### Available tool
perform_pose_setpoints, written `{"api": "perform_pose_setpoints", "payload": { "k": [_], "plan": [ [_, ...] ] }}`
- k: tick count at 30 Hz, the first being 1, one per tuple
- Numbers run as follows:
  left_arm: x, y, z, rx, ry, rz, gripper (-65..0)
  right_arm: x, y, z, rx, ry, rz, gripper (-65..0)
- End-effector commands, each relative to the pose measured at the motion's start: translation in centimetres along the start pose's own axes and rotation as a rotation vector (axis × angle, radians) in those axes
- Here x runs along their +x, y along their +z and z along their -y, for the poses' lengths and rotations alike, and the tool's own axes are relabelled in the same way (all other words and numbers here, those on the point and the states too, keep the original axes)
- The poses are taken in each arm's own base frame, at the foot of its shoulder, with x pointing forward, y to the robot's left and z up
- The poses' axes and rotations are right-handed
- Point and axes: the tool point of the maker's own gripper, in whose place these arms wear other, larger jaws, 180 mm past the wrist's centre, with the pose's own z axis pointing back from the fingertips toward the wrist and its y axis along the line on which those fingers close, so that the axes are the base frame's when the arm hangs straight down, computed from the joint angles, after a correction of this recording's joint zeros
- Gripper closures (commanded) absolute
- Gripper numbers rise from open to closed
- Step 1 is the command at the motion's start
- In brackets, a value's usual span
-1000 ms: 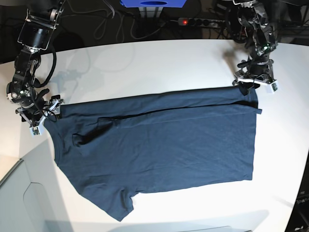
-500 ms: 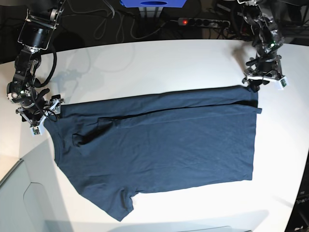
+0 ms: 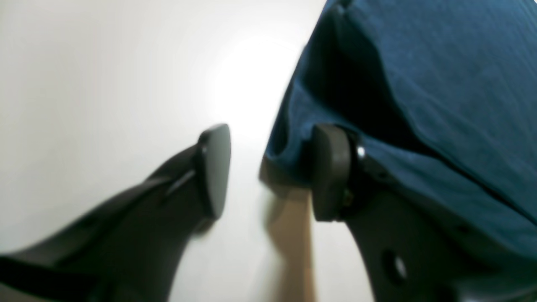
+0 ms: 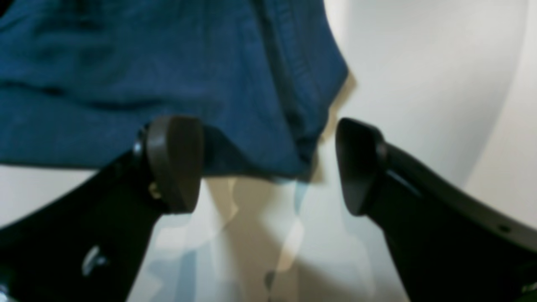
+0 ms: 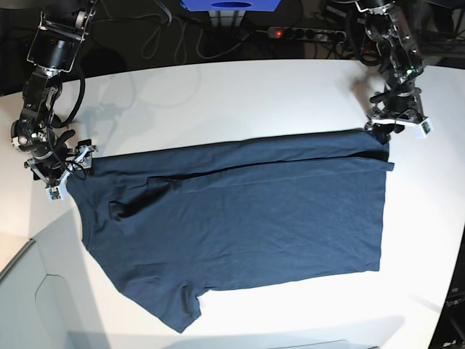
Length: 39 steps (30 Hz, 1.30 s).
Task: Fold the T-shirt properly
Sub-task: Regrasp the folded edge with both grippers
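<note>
The dark navy T-shirt (image 5: 240,218) lies spread flat on the white table (image 5: 218,94), one sleeve toward the front edge. My left gripper (image 5: 397,128) stands at the shirt's far right corner. In the left wrist view my left gripper (image 3: 268,172) is open, and the T-shirt (image 3: 419,84) edge reaches into the gap beside one finger (image 3: 331,167) without being clamped. My right gripper (image 5: 61,173) sits at the shirt's far left corner. Seen from the right wrist, my right gripper (image 4: 264,165) is wide open, with a corner of the T-shirt (image 4: 168,63) lying between the fingers.
A power strip (image 5: 298,33) with a red light, cables and a blue object (image 5: 231,4) lie behind the table's far edge. A grey surface (image 5: 29,305) adjoins the table at the front left.
My left gripper has shifted right a little, still at the shirt's corner. My right gripper has edged slightly away from me. The shirt lies as before.
</note>
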Motion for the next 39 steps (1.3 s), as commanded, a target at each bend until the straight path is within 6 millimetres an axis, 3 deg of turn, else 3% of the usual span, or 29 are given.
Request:
{"api": "perform_pose_setpoints", "payload": {
  "k": [1,12,22,27,30,33,39],
  "plan": [
    [-0.6,-0.1,-0.4,0.013,-0.005,-0.039,-24.7,1.6,0.6,0.9,-0.010,0.025,0.054,-46.9],
    [-0.8,-0.1,-0.3,0.012,0.001,-0.040,0.0,0.7,0.7,0.8,-0.010,0.022,0.050,-46.9],
    [-0.5,0.0,-0.2,0.010,-0.004,-0.033,0.0,0.9,0.9,1.5,-0.021,0.030,0.050,-47.1],
    [-0.5,0.0,-0.2,0.010,-0.004,-0.033,0.0,-0.8,0.2,1.0,-0.001,0.004,0.007,-46.0],
    [-0.5,0.0,-0.2,0.010,-0.004,-0.033,0.0,-1.8,-0.2,0.9,0.008,-0.013,-0.018,-39.1],
    [-0.8,-0.1,-0.3,0.012,0.000,-0.040,0.0,-2.7,-0.5,0.9,0.013,-0.032,-0.037,-27.2],
    [-0.4,0.0,0.0,0.006,-0.005,-0.031,0.0,-2.6,-0.4,0.8,0.014,-0.025,-0.035,-8.3]
  ]
}}
